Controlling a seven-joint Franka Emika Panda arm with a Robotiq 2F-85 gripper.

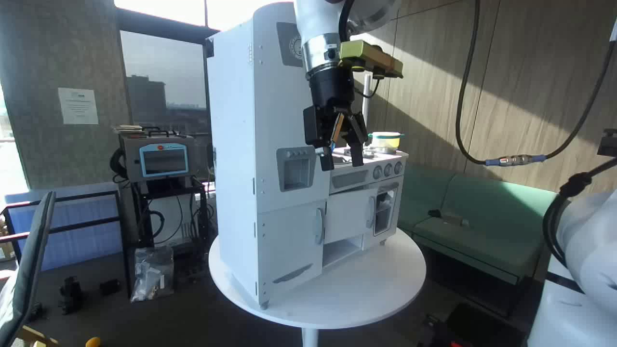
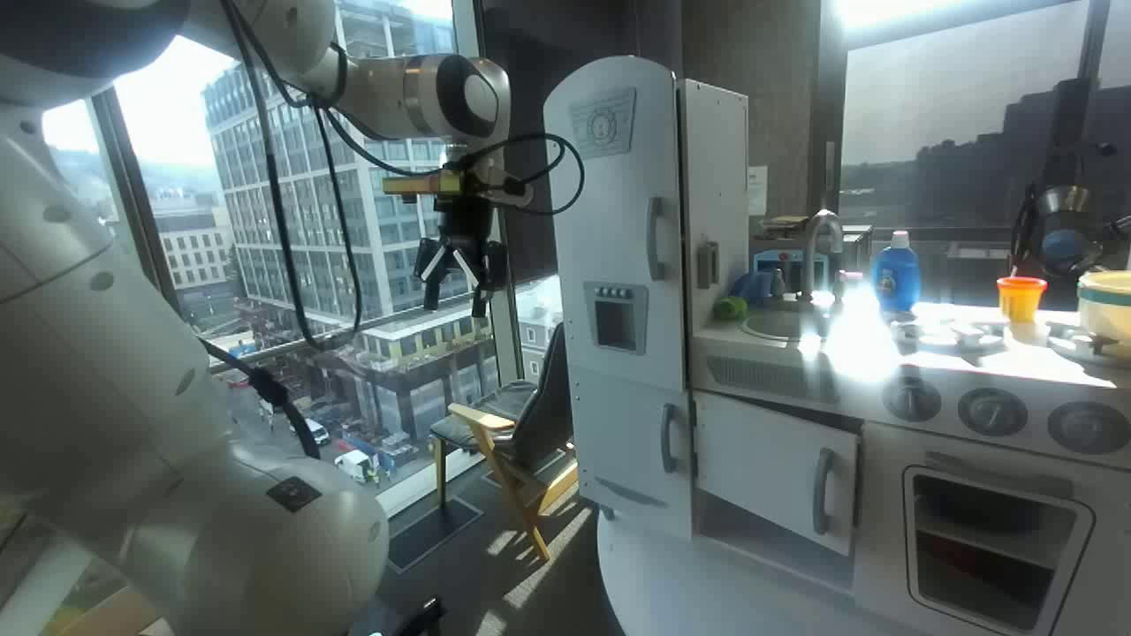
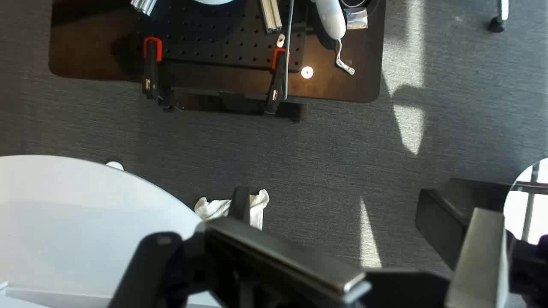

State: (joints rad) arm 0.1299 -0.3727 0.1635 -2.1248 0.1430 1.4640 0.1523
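Closest to the lens in the wrist view, a black two-fingered metal gripper [image 3: 336, 201] spreads its fingers wide above dark grey carpet [image 3: 325, 154]. In both exterior views it points downward near a tall white toy kitchen [image 1: 296, 205], and an exterior view shows a gap between it and the round-topped refrigerator tower [image 2: 618, 238]. The toy kitchen stands on a round white table [image 1: 376, 289], a lower white cupboard door [image 2: 769, 464] ajar. A tapered orange cup [image 2: 1020, 300] on its countertop [image 2: 990, 358] shows only in an exterior view; a pale-green padded bench [image 1: 475, 231] likewise appears only in an exterior view. The wrist view alone includes a crumpled white cloth [image 3: 214, 207] on the carpet. A printed white paper sheet [image 1: 78, 106] carries lines too small to read. Equally illegible are the round emblem [image 2: 603, 128] on the tower, the label [image 2: 886, 281] on a white-capped blue plastic bottle [image 2: 899, 265] and the red logo [image 1: 150, 148] on a blue-framed display [image 1: 165, 161].
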